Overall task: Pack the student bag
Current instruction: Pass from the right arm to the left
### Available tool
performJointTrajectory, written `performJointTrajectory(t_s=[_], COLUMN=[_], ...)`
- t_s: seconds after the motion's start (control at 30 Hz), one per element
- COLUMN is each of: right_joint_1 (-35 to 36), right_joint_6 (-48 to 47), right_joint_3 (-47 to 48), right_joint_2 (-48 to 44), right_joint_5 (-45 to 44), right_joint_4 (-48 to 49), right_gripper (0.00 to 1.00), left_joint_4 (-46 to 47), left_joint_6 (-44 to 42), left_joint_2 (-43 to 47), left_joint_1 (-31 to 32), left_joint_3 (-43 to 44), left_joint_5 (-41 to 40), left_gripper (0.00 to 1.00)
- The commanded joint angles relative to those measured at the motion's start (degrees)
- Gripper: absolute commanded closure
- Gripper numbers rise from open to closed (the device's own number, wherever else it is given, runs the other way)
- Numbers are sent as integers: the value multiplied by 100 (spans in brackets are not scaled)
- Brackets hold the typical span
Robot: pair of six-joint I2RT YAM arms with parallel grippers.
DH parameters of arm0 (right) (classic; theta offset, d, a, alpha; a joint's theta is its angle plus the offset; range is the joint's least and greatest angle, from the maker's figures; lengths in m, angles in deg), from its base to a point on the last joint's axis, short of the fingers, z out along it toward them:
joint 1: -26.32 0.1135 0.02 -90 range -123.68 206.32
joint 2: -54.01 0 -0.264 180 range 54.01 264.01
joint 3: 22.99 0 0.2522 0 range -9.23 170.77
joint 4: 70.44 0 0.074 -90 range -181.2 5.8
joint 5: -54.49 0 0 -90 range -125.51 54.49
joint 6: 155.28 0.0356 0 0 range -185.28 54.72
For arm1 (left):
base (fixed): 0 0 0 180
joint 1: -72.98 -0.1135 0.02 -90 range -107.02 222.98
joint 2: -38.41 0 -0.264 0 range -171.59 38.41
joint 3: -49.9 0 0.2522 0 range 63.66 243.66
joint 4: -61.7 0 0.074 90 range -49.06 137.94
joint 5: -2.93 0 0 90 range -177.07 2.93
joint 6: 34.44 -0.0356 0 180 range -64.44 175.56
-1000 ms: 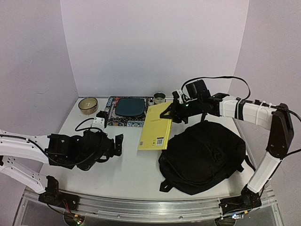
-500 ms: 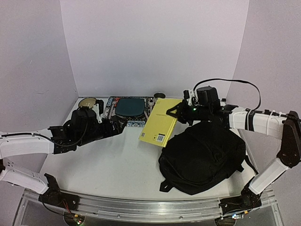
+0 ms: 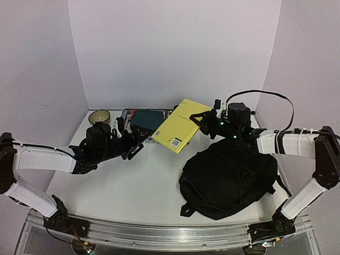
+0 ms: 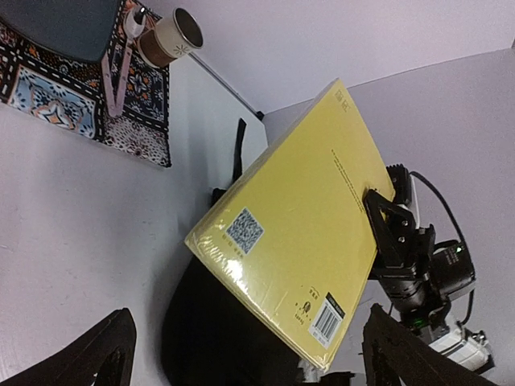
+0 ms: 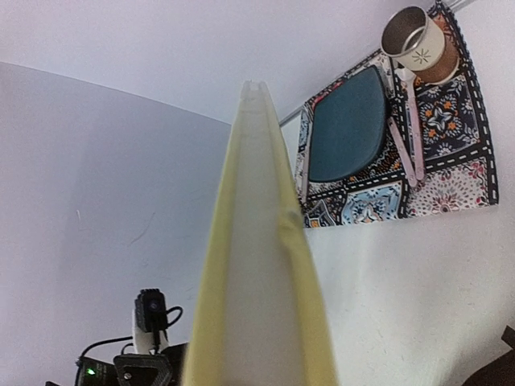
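You are seeing the large soft black fabric backpack [image 3: 228, 178] lying on the white table [image 3: 143, 191], lower right in the overhead view. Just above it, your right gripper [image 3: 202, 119] is clamping one edge of a flat yellow book [image 3: 180, 126], holding it tilted off the table. Centre left, your left gripper [image 3: 135, 144] is hanging with jaws wide apart, gripping nothing. At upper centre, a dark teal pad [image 3: 144, 119] is resting on a patterned mat [image 3: 126, 115].

Patterned mat [image 3: 126, 113] partly behind yellow book [image 3: 179, 126]
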Motion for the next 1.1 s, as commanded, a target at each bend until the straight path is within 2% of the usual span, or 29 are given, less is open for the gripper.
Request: performJointTrajectory(t_s=[0.0, 0.13, 0.47, 0.67, 0.9, 1.07], right_joint_1=[24, 60, 205, 285, 411, 462], right_joint_6=[511, 749, 983, 1036, 1163, 1211], right_joint_3=[135, 176, 220, 128, -23, -133], right_joint_2=[-110, 91, 318, 366, 533, 640], right_joint_5=[-97, -132, -149, -161, -180, -115], right_joint_4=[1956, 2407, 2699, 2765, 2909, 2950], right_gripper=[100, 100, 100, 100, 100, 96], left_joint_4=[1298, 1833, 3625, 3906, 4470, 5070], left_joint_6=[804, 1140, 1377, 1442, 1712, 1921], left_joint_2=[-410, -823, -1406, -1526, -1825, -2002], left_joint_1=[-6, 22, 116, 120, 152, 161], left_joint_3=[55, 148, 245, 319, 427, 323], left_joint_5=[352, 463, 505, 477, 591, 588], left_gripper=[1, 1, 4, 11, 41, 72])
